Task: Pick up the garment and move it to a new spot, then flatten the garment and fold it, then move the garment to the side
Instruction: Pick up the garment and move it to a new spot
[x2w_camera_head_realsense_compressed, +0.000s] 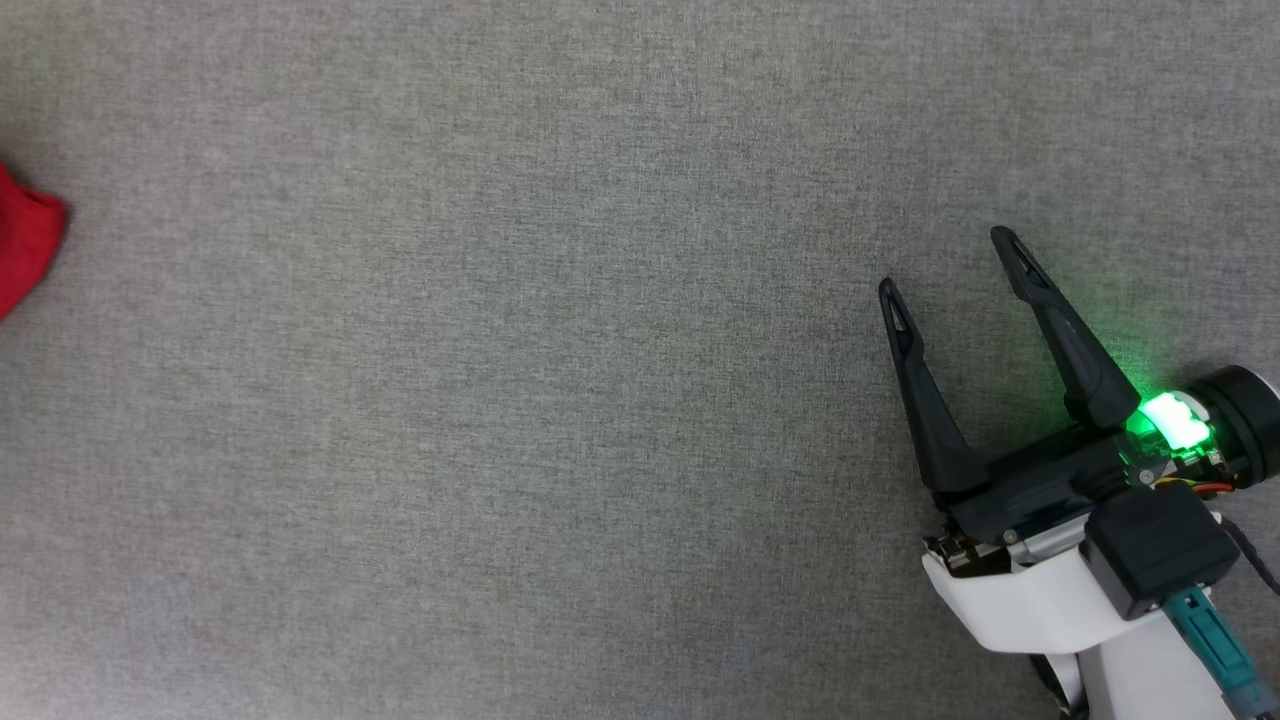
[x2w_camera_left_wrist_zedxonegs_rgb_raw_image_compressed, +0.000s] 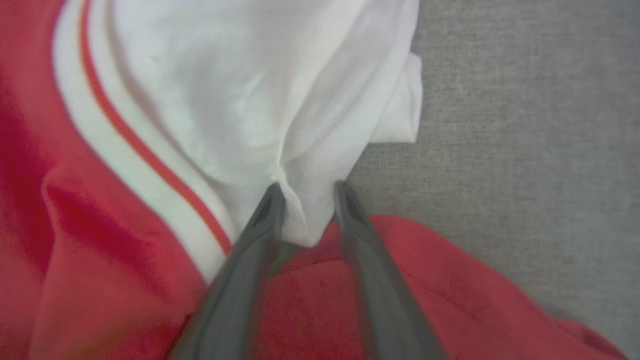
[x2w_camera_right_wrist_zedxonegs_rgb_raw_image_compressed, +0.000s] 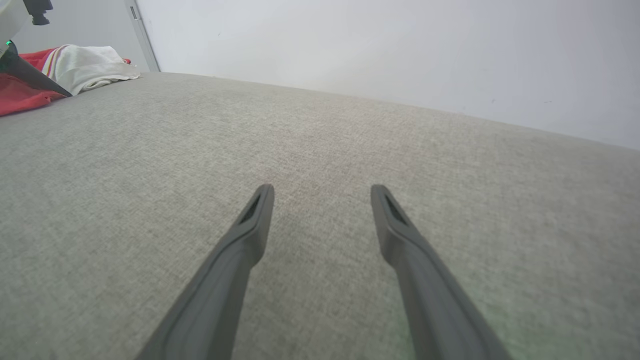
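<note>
1. Pinching is judged at the left gripper (x2w_camera_left_wrist_zedxonegs_rgb_raw_image_compressed: 307, 210): a bunched fold of the white sleeve of the garment (x2w_camera_left_wrist_zedxonegs_rgb_raw_image_compressed: 100, 260) lies between its two closing fingers.
2. The garment (x2w_camera_head_realsense_compressed: 25, 250) is found crumpled at the far left edge of the grey fabric-covered counter (x2w_camera_head_realsense_compressed: 500, 400), well apart from the right gripper (x2w_camera_head_realsense_compressed: 945, 262).
3. The right gripper is spread wide and nothing is held in it; it is kept low over bare counter.
4. Only a thin sleeve fold is being taken, so the cloth could slide out when it is lifted, because the heavier red body would pull on it.
5. Once one sleeve is held, the garment may be dragged or set down twisted, and flattening would be made harder.
6. No container takes part; the garment lies directly on the counter.
</note>
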